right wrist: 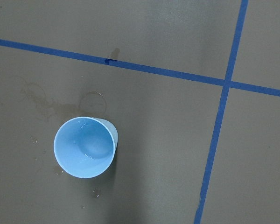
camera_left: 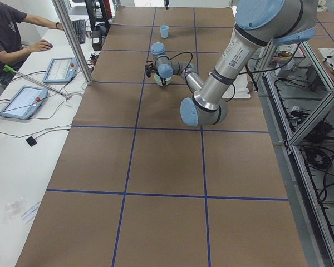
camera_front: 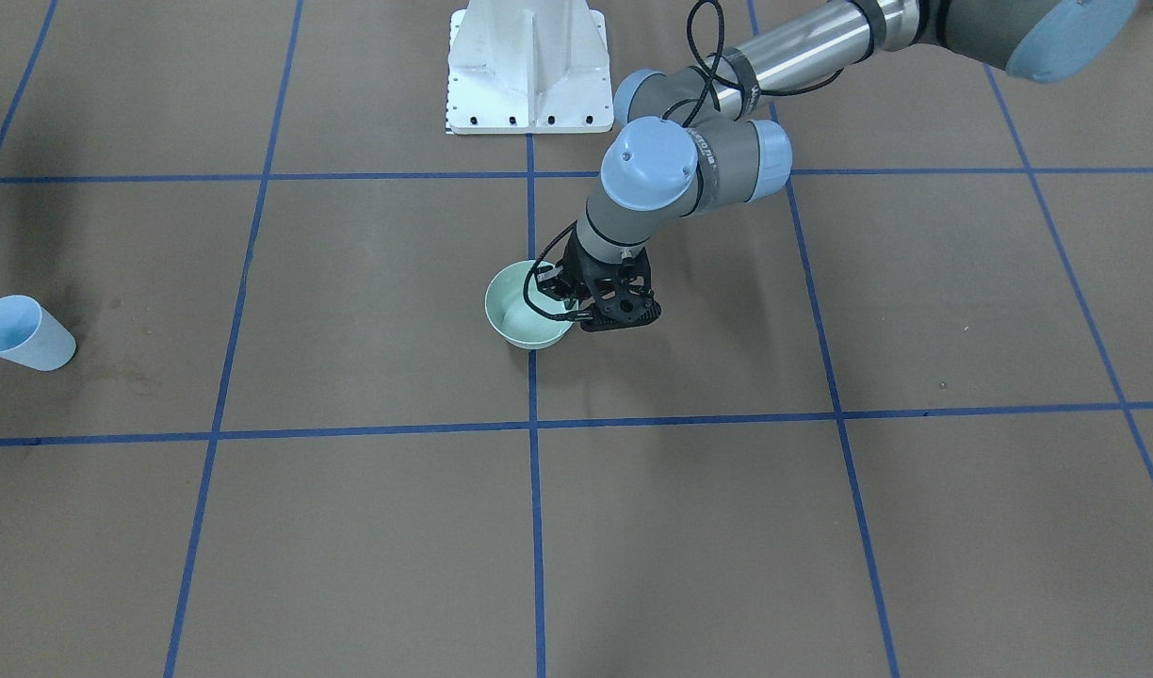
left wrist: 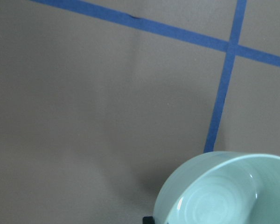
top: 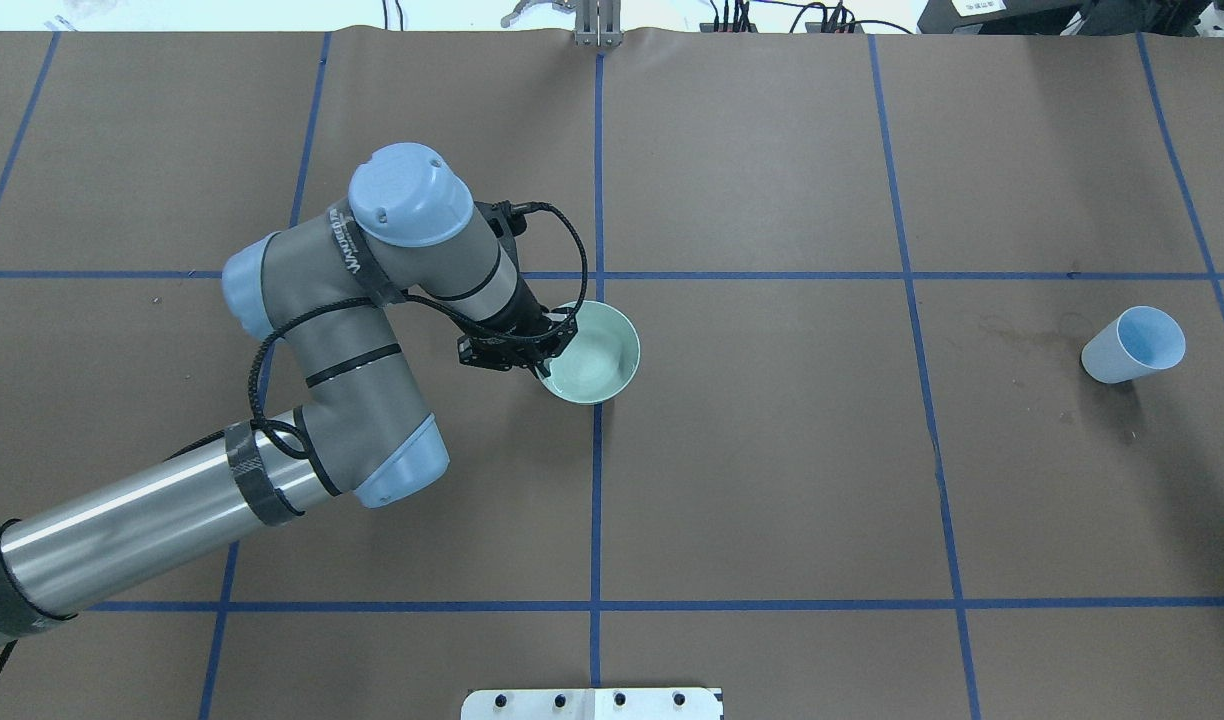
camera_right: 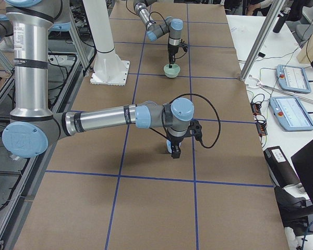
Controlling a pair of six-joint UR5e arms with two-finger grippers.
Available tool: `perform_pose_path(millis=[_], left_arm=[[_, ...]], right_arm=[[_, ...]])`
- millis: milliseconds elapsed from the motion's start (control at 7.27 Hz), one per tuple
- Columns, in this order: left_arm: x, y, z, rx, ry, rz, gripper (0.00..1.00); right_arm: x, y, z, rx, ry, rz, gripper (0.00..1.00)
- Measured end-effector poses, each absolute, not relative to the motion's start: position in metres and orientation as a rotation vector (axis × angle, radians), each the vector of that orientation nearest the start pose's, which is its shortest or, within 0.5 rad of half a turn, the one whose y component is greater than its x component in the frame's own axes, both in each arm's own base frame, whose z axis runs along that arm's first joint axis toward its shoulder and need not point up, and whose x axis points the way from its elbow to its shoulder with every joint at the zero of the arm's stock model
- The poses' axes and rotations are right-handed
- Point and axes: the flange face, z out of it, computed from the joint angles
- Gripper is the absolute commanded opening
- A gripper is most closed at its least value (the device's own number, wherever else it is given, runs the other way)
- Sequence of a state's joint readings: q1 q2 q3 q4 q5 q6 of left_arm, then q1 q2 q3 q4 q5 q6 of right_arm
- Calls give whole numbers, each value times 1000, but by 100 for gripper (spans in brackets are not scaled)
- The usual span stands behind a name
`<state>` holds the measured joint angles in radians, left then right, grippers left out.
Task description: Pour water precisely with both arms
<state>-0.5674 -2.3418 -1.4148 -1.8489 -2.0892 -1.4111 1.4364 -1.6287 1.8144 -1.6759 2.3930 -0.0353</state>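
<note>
A pale green bowl stands near the table's centre line. It also shows in the front view and the left wrist view. My left gripper reaches down onto the bowl's near-left rim, with its fingers astride the rim and shut on it. A light blue cup stands upright far to the right, and the right wrist view looks straight down into it. Faint glints of water show in the cup's bottom. My right gripper shows in the exterior right view and at the top edge of the left view, but I cannot tell if it is open or shut.
Damp stains and droplets mark the brown paper around the cup. The white pedestal stands at the robot's side of the table. Blue tape lines grid the surface. An operator sits at a side desk with tablets.
</note>
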Motion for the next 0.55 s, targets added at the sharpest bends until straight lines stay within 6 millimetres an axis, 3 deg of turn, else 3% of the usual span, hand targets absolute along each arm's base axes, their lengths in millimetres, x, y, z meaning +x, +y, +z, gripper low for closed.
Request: perform_pose_path(millis=[550], left_arm=[[591,-470,219,-138,978,-141,0]], right_arm=[[-7,-476,586,85,-827,-222,99]])
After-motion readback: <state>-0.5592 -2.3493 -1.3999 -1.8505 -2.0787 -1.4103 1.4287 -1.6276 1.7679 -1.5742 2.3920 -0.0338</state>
